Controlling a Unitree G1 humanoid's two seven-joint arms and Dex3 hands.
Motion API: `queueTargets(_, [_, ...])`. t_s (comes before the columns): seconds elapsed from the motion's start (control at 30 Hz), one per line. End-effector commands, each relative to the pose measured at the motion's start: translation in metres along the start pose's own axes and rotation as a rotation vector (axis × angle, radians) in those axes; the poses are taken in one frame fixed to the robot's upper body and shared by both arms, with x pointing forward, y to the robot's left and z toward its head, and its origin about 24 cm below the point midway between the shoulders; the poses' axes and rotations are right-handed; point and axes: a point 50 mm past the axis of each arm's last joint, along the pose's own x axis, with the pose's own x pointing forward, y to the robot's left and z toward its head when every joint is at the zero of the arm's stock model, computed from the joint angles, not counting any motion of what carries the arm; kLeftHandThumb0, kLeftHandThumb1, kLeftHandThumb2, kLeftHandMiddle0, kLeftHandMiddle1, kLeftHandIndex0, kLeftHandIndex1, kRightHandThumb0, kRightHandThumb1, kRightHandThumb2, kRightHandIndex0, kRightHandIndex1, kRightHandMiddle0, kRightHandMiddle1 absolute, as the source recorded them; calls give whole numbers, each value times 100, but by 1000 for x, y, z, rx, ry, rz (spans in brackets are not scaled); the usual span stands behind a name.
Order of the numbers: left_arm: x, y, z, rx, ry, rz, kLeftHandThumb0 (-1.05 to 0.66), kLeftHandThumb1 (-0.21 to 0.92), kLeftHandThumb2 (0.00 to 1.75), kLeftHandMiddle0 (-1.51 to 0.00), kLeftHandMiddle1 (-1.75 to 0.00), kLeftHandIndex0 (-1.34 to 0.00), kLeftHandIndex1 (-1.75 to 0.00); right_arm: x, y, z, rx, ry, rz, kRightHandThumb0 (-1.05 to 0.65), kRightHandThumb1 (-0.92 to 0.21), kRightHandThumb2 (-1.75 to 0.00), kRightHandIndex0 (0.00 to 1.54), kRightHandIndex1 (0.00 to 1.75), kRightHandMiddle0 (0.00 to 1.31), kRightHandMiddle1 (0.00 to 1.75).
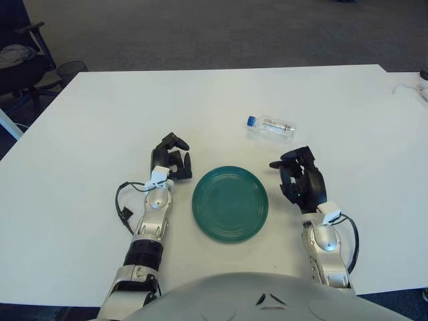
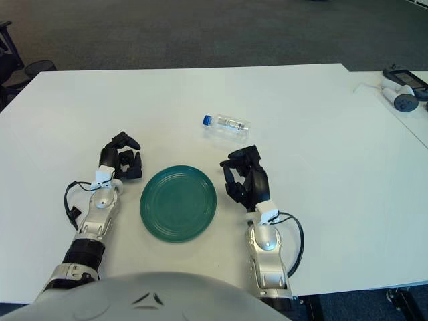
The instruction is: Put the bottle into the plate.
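Note:
A small clear plastic bottle (image 1: 270, 126) with a blue cap lies on its side on the white table, cap to the left; it also shows in the right eye view (image 2: 227, 124). A dark green round plate (image 1: 230, 203) sits near the table's front middle. My right hand (image 1: 302, 180) rests to the right of the plate, below the bottle and apart from it, fingers relaxed and holding nothing. My left hand (image 1: 171, 160) rests to the left of the plate, fingers loosely curled and holding nothing.
The white table (image 1: 134, 114) stretches far and wide around the plate. A second table with a grey device (image 2: 403, 89) stands at the far right. A dark office chair (image 1: 20, 57) stands at the far left.

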Motion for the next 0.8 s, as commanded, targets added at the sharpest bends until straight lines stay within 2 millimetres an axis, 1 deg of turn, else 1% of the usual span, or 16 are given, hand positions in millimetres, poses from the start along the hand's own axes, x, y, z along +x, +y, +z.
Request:
queueTargets(0.0, [-9, 3, -20, 36, 105, -10, -57, 9, 159, -131, -175, -80, -175, 1, -1, 5, 15, -37, 8, -34, -92, -51, 43, 118, 20, 174])
queueTargets(0.23, [-8, 4, -21, 36, 111, -10, -57, 9, 160, -131, -175, -80, -175, 1, -1, 10, -6, -89, 43, -35, -92, -48, 43, 115, 23, 170])
queueTargets(0.43, [-8, 5, -21, 20, 103, -11, -57, 9, 159, -132, -175, -80, -175, 3, -1, 17, -71, -129, 47, -35, -92, -45, 46, 113, 26, 167])
queueTargets(0.53, [-8, 5, -21, 19, 108, -12, -57, 9, 159, -132, -175, -80, -175, 6, -1, 22, -118, -165, 54, -35, -92, -44, 46, 113, 27, 166])
queueTargets(0.67, [-7, 5, -22, 13, 110, -12, -57, 9, 159, -131, -175, -80, -175, 8, -1, 23, -134, -175, 55, -35, -92, -44, 46, 112, 27, 166])
queueTargets(0.73, [-6, 4, -21, 14, 108, -13, -57, 9, 159, -131, -175, -80, -175, 14, -2, 27, -141, -189, 61, -35, -92, -44, 46, 111, 28, 166])
queueTargets(0.77, [-6, 4, -21, 16, 107, -14, -57, 9, 159, -131, -175, -80, -175, 25, -4, 35, -154, -217, 71, -35, -92, -44, 45, 111, 28, 166])
